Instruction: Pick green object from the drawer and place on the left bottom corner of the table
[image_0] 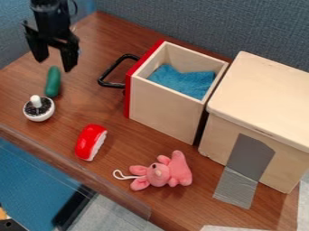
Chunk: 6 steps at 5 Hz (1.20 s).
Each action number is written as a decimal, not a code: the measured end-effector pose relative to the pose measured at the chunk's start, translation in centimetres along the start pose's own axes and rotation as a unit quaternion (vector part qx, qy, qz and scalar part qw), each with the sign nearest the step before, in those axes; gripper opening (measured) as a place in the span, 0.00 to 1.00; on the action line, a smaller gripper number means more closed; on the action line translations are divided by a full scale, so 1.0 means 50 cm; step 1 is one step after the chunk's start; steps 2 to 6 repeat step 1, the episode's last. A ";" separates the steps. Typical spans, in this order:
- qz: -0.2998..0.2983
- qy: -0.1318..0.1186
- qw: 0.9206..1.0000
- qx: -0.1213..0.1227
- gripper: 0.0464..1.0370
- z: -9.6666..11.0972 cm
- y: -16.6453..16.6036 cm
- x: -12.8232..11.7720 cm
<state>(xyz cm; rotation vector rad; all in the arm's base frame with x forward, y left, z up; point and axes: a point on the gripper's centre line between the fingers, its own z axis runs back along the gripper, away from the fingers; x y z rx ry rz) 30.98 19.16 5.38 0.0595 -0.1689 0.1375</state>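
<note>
The gripper (55, 65) is hanging near the green object (53, 81), its jaws standing wide apart (and gripping nothing).

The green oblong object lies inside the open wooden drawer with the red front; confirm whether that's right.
Not right: the camera view shows the green oblong object on the brown wooden table. The drawer is indeed open and red-fronted.

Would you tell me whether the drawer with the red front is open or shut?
Open: the drawer stands out from the wooden cabinet, with the blue cloth inside it in plain view.
</note>
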 end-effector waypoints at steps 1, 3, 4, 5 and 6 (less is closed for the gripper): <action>-0.006 0.004 1.000 -0.002 0.97 0.019 0.002 -0.006; -0.006 0.004 1.000 -0.002 0.97 0.019 0.002 -0.006; -0.006 0.004 1.000 -0.002 0.97 0.019 0.002 -0.006; -0.006 0.004 1.000 -0.002 0.97 0.019 0.002 -0.006; -0.006 0.004 1.000 -0.002 0.97 0.019 0.002 -0.006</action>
